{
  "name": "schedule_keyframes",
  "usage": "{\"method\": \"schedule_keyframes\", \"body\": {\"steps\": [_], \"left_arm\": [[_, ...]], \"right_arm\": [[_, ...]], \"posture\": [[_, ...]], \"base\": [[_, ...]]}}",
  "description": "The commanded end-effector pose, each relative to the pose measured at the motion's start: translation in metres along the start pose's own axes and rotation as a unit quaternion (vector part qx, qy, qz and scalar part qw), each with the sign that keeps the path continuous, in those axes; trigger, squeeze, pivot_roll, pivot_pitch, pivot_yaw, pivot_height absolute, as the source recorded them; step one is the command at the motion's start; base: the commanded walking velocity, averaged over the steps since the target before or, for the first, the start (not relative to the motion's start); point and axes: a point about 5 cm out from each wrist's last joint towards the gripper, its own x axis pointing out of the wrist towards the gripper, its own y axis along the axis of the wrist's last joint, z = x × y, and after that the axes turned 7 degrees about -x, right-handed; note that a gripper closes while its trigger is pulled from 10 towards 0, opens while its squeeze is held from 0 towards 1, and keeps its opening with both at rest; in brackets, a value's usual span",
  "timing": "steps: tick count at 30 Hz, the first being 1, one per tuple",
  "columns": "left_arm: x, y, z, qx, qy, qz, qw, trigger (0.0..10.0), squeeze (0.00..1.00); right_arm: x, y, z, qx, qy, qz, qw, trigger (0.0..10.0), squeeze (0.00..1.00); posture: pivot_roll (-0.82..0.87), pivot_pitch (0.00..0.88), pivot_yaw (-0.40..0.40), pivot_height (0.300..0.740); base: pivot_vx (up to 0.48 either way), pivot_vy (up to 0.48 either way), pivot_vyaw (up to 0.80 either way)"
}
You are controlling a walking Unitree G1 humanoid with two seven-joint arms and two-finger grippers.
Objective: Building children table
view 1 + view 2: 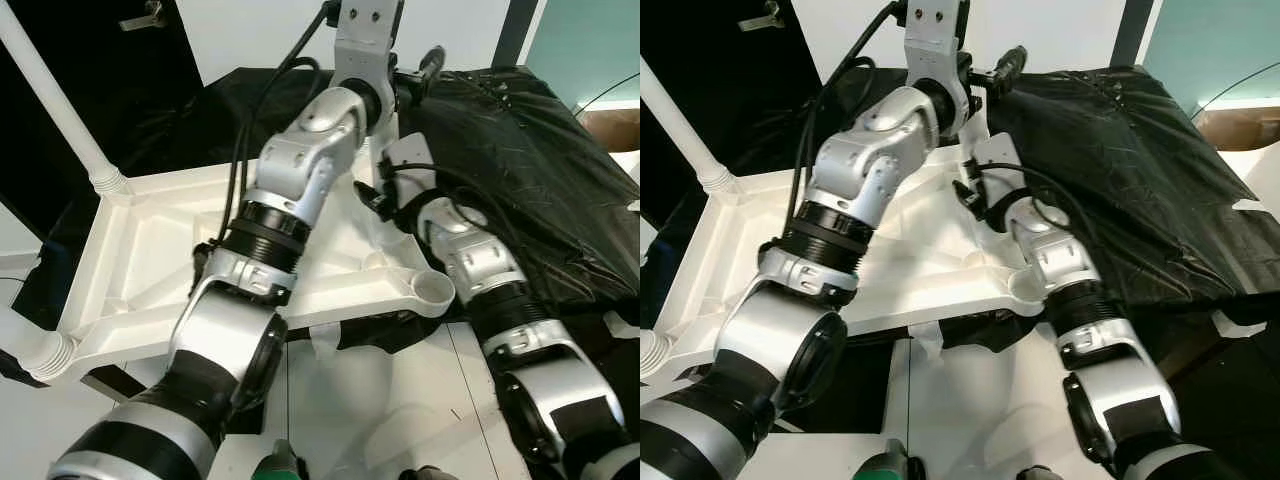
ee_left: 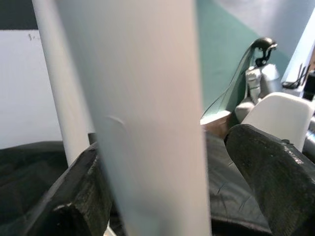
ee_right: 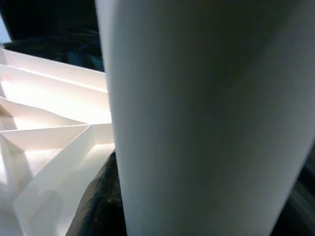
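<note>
Left wrist view: left gripper (image 2: 162, 196) fingers closed around white table leg (image 2: 142, 108) | right gripper jaws cannot tell | second white pole at 10 o'clock | judged light, stiff, slippery plastic; grip mid-shaft.

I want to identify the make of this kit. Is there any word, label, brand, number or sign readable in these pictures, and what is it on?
None can be read.
The white table top, lying underside up, bears only plain ribs.
The white table leg between the left gripper's fingers is blank.
The black sheet shows no print.
</note>
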Motion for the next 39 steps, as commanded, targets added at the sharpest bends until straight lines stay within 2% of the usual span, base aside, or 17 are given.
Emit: {"method": "schedule_keyframes", "body": {"steps": [1, 6, 11, 16, 25, 26, 27, 28, 39], "left_arm": [[-0.003, 0.000, 0.003, -0.001, -0.055, -0.011, 0.998, 10.0, 0.00], [-0.009, 0.005, -0.006, -0.015, -0.075, -0.015, 0.997, 10.0, 0.00], [-0.017, 0.011, -0.015, -0.044, -0.119, -0.022, 0.992, 10.0, 0.00], [-0.022, 0.014, -0.017, -0.052, -0.150, -0.023, 0.987, 10.0, 0.00], [-0.024, 0.016, -0.017, -0.055, -0.162, -0.023, 0.985, 10.0, 0.00], [-0.024, 0.017, -0.017, -0.055, -0.163, -0.023, 0.985, 3.6, 0.00], [-0.024, 0.017, -0.017, -0.055, -0.163, -0.023, 0.985, 3.6, 0.00], [-0.023, 0.017, -0.017, -0.054, -0.168, -0.023, 0.984, 0.0, 0.00], [-0.023, 0.018, -0.014, -0.052, -0.183, -0.020, 0.982, 0.0, 0.00]], "right_arm": [[0.001, 0.006, 0.002, 0.004, 0.012, 0.019, 1.000, 10.0, 0.00], [-0.004, 0.008, 0.008, -0.014, 0.048, 0.043, 0.998, 10.0, 0.00], [-0.009, 0.011, 0.013, -0.021, 0.099, 0.064, 0.993, 10.0, 0.00], [-0.010, 0.010, 0.019, -0.017, 0.116, 0.065, 0.991, 10.0, 0.00], [-0.013, 0.009, 0.019, -0.015, 0.133, 0.068, 0.989, 10.0, 0.00], [-0.012, 0.009, 0.019, -0.015, 0.135, 0.068, 0.988, 10.0, 0.00], [-0.012, 0.009, 0.019, -0.015, 0.135, 0.068, 0.988, 10.0, 0.00], [-0.012, 0.009, 0.019, -0.015, 0.137, 0.070, 0.988, 10.0, 0.00], [-0.012, 0.008, 0.022, -0.013, 0.140, 0.071, 0.988, 10.0, 0.00]], "posture": [[0.05, 0.017, 0.043, 0.740], [0.06, 0.019, 0.033, 0.740], [0.07, 0.022, 0.027, 0.740], [0.06, 0.025, 0.028, 0.740], [0.06, 0.024, 0.032, 0.740], [0.06, 0.024, 0.033, 0.740], [0.06, 0.024, 0.033, 0.740], [0.05, 0.023, 0.033, 0.740], [0.05, 0.015, 0.036, 0.740]], "base": [[0.000, 0.000, 0.00], [0.000, 0.000, 0.00], [0.000, 0.000, 0.00], [0.000, 0.000, 0.00], [0.000, 0.000, 0.00], [0.000, 0.000, 0.00], [0.000, 0.000, 0.00], [0.000, 0.000, 0.00], [0.000, 0.000, 0.00]]}}
